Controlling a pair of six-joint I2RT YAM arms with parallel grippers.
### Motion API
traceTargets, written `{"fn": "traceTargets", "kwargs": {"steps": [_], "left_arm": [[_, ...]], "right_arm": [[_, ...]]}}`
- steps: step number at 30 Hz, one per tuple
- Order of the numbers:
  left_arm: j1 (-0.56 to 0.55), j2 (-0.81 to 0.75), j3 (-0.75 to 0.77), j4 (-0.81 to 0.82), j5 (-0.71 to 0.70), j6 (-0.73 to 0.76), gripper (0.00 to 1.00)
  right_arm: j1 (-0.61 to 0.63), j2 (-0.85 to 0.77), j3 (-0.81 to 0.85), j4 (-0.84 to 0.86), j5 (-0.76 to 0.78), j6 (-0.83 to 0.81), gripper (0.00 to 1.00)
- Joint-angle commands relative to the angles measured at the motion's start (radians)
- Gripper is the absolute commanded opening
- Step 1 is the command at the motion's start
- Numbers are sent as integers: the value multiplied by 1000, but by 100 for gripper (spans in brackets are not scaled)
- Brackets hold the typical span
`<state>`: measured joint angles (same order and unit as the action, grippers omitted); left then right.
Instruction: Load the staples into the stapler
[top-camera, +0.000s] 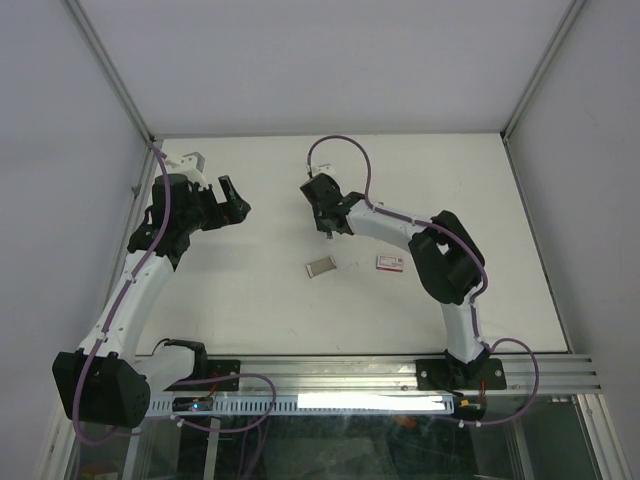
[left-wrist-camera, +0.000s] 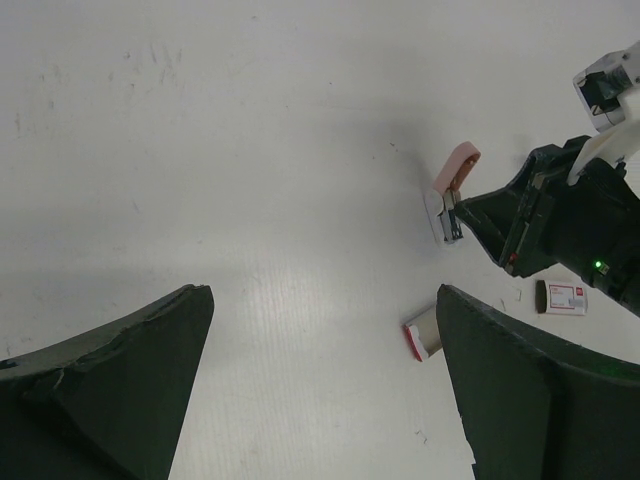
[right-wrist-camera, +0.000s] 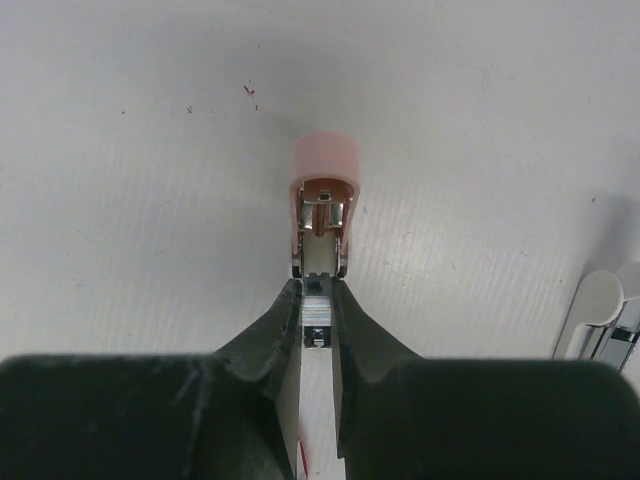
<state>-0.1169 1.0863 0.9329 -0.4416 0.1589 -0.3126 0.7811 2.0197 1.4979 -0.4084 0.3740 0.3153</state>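
Right now the right tool (right-wrist-camera: 318, 296) is pinched narrow on the metal rail of the stapler (right-wrist-camera: 325, 195), one finger clamped on either side of the channel. The grip makes sense to me: it pins the body while the pink top, swung up and away from the rail at the far end, leaves the channel exposed for loading. From the left wrist the same stapler (left-wrist-camera: 448, 195) sits low over the bench (top-camera: 250, 300), though I cannot tell whether its base touches the surface or hangs just above it. The staples (top-camera: 389, 262), a little white box with a red mark, lie flat on the bench close by the right forearm, apart from the stapler and touched by nothing. Just to the left of the box lies a small flat grey-beige piece (top-camera: 320, 267), also loose on the bench; what it is for I cannot say. The left tool (top-camera: 235, 200) hangs over the far left of the bench, fingers spread wide with nothing between them, and it faces the stapler. That looks to me like a free hand waiting while the other holds the stapler open. I judge the loading itself already begun, since staples sit in the rail between the right fingertips.
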Motion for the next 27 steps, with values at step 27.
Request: {"fn": "traceTargets", "kwargs": {"steps": [27], "left_arm": [[2, -10, 1, 38, 25, 12, 99]], "right_arm": [[-1, 23, 21, 39, 7, -3, 15]]}}
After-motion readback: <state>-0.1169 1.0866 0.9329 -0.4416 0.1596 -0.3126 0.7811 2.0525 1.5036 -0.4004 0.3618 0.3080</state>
